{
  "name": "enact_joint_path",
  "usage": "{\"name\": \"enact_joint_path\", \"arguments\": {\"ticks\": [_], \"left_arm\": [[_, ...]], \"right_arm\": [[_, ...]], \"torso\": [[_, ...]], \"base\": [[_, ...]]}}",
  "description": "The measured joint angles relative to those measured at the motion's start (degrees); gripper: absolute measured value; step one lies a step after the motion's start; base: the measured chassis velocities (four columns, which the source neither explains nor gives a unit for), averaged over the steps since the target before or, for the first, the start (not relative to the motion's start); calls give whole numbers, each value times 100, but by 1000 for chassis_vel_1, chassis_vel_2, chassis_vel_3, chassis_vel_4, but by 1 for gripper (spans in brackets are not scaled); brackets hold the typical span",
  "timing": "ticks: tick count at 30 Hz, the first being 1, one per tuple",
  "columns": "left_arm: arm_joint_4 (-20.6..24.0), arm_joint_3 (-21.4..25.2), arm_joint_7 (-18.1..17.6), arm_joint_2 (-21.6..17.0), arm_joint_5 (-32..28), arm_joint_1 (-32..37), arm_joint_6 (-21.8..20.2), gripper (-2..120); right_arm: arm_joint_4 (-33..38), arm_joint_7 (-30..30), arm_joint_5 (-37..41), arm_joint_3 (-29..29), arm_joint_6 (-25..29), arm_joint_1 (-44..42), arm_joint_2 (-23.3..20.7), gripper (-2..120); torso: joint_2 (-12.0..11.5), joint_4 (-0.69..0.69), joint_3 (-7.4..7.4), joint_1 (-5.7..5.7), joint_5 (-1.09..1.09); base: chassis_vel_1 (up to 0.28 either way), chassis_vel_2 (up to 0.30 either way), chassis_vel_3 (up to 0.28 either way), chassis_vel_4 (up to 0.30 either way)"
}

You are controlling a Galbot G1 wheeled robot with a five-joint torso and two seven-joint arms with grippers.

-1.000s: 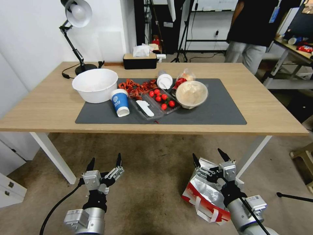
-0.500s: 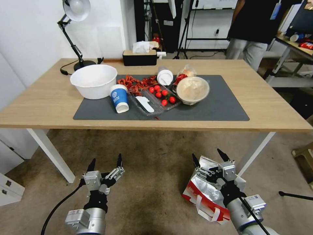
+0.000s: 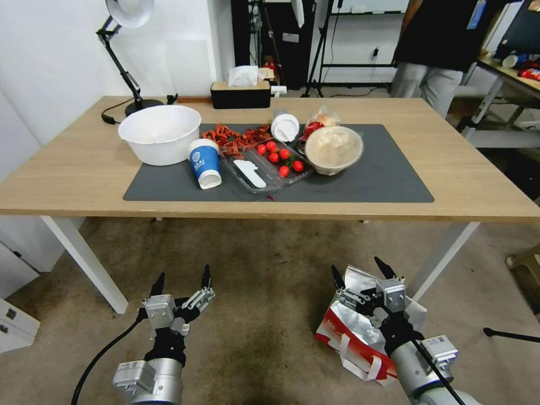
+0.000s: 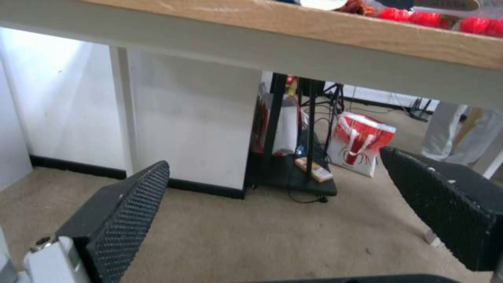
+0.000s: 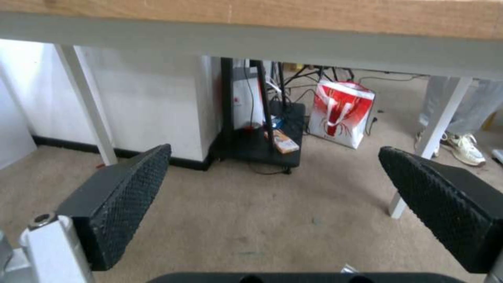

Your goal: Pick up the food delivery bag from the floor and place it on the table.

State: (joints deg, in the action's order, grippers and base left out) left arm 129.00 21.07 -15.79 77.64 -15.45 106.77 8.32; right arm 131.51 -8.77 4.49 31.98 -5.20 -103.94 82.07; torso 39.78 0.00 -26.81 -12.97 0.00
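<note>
Food delivery bag (image 3: pixel 351 332) on floor (image 3: pixel 264 315); right hand (image 3: pixel 360 271) wide open, seemingly above it.

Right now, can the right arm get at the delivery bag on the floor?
Probably yes. The right gripper hangs open just above the food delivery bag, which lies on the floor with nothing between them. The table edge stands farther ahead, clear of it.
</note>
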Motion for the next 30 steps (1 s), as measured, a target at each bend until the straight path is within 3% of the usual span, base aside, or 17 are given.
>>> {"name": "enact_joint_path", "arguments": {"ticks": [30], "left_arm": [[-118,-12,-19,-2,86,-29,59,100]], "right_arm": [[-36,1,-23,-10,-5,-5,3,100]], "torso": [[-721,0,437,282,0]], "base": [[0,0,0,0]]}}
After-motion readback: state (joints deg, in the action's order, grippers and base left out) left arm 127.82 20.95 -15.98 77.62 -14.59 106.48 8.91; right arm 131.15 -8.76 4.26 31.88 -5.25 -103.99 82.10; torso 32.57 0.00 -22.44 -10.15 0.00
